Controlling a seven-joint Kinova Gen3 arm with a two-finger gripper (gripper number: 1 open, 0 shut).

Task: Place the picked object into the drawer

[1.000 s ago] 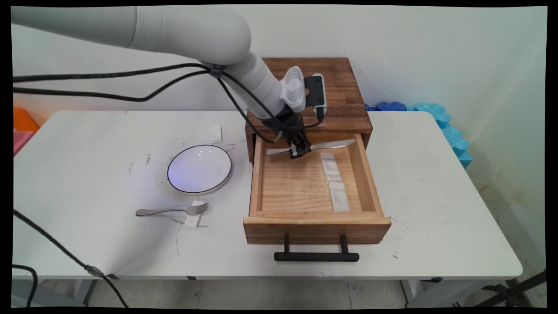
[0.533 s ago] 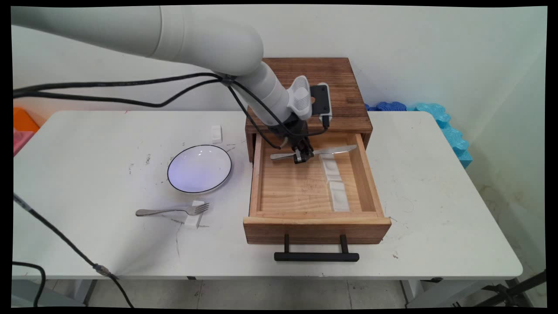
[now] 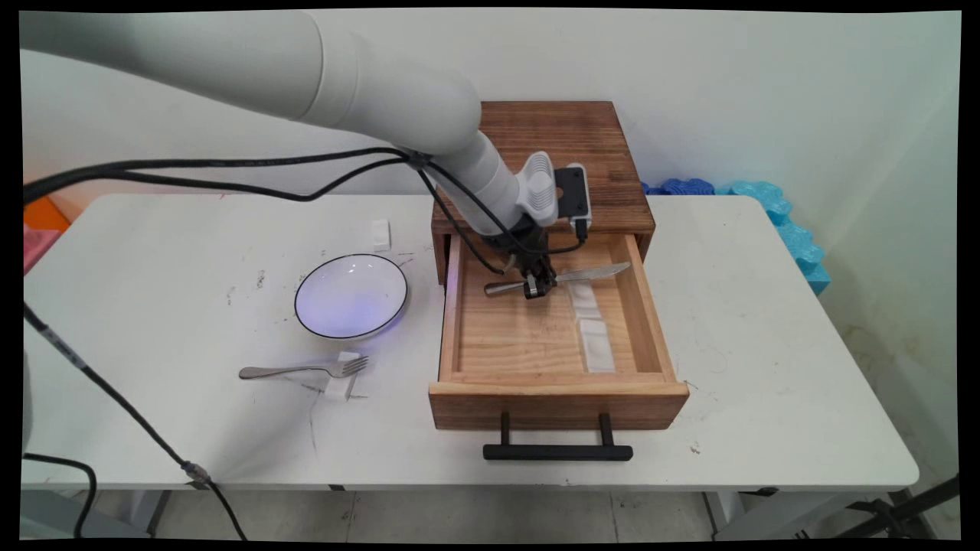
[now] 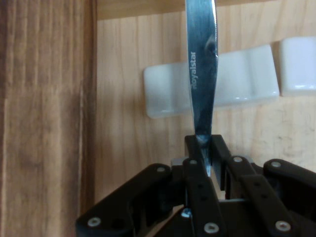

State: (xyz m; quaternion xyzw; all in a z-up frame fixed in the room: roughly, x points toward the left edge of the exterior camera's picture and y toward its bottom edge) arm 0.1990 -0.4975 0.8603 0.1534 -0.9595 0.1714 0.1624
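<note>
My gripper (image 3: 537, 285) is shut on a steel table knife (image 3: 593, 272) and holds it level inside the open wooden drawer (image 3: 467, 329), near the drawer's back. In the hand view the knife blade (image 4: 201, 74) runs straight up from between my fingers (image 4: 197, 173) and crosses above a white cutlery rest (image 4: 247, 79). A second white rest (image 4: 298, 66) lies to its right. In the main view the two white rests (image 3: 591, 325) lie in a row on the drawer's floor, under and in front of the blade.
The drawer sticks out of a dark wooden cabinet (image 3: 566, 145); its black handle (image 3: 557, 451) faces the table's near edge. Left of it stand a white plate with a black rim (image 3: 351, 296), a fork (image 3: 302, 370) propped on a white rest, and another small white rest (image 3: 380, 233).
The gripper has carried the knife a little to the right and downward, deeper into the drawer. The knife stays in the shut fingers throughout.
</note>
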